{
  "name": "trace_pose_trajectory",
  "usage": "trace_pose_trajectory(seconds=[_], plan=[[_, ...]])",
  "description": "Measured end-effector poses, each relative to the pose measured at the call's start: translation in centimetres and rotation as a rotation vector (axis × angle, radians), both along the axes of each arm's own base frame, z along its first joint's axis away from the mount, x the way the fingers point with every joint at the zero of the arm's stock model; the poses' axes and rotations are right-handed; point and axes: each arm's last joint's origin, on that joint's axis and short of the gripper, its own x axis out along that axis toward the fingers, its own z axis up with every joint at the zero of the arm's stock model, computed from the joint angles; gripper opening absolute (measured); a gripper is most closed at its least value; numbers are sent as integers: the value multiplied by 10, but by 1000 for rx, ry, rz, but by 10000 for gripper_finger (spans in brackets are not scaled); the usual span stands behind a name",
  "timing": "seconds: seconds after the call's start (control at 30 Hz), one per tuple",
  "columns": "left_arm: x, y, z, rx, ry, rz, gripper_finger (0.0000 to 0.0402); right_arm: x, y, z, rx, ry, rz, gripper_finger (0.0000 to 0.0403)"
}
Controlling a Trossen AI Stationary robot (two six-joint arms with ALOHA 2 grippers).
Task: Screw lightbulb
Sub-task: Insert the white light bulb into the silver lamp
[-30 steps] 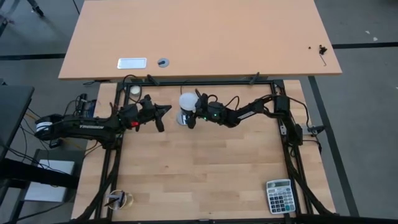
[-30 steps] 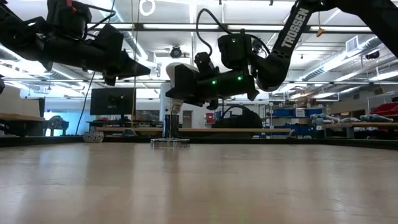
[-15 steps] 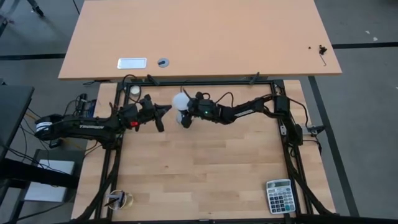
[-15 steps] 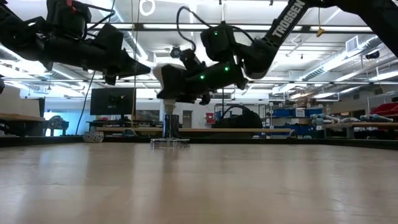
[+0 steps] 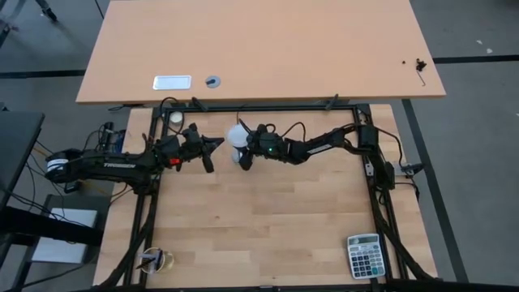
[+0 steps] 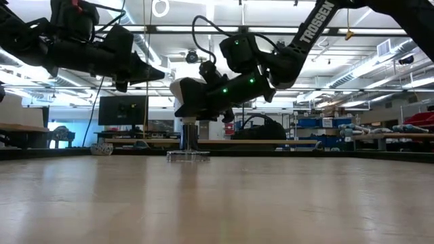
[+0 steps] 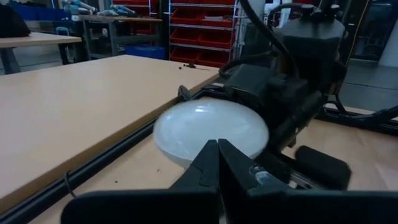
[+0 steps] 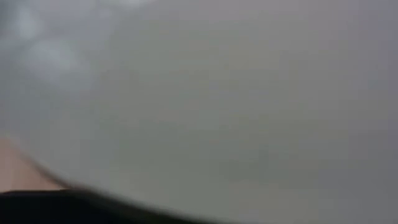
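Observation:
The white lightbulb hangs with its wide round face up, in my right gripper, which is shut on it at the table's far middle. In the low view its narrow base points down onto the dark socket, which stands on a clear plate. Whether the base sits inside the socket, I cannot tell. My left gripper waits just left of the bulb, level and shut, touching nothing. Its wrist view shows the bulb's face close ahead. My right gripper pinches the bulb's cone-shaped body between its two fingers, below the wide face. It reaches in from the table's right, slanting a little downward. The bulb stands nearly upright, face up, its base over the socket. The right wrist view shows only the bulb's pale surface.
A calculator lies at the near right corner. A small round thing sits at the near left, and a small white ball at the far left. A black frame borders the table, and a second table stands beyond it.
My right gripper has shifted a little toward the table's left and tipped its fingers downward. The bulb went with it, leaning briefly, and now stands lower, with its base down at the socket. The left arm has kept still.

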Motion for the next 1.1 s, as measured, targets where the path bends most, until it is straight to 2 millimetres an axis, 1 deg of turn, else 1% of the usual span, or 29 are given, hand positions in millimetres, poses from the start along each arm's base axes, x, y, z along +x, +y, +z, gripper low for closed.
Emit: trace_pose_trajectory(seconds=[0.13,0.3,0.37,0.5,0.57,0.63,0.7,0.8,0.93,1.0,1.1], plan=[[0,-1,1,-12,-14,-28,0,-3,17,-5,24,-2,37,159],[1,-2,1,-30,-22,-65,0,-7,44,-14,60,11,96,159],[2,-4,2,-27,-31,-78,0,-8,51,-15,58,3,109,159],[4,-13,11,1,-123,-134,0,-7,54,-16,57,-9,114,159],[7,-17,21,12,-162,-161,0,-7,53,-16,53,-9,115,159],[14,-19,32,15,-163,-180,0,-7,53,-16,49,-7,116,159],[22,-20,43,17,-101,-188,0,-7,52,-16,49,-6,117,159],[33,-19,59,26,66,-195,0,-7,52,-17,46,-5,125,159],[44,-16,73,1,261,-191,0,-7,52,-17,39,-2,132,159],[50,-15,77,-12,322,-193,0,-7,52,-17,27,3,139,159],[60,-13,72,-33,404,-196,0,-7,52,-17,14,7,144,159]])
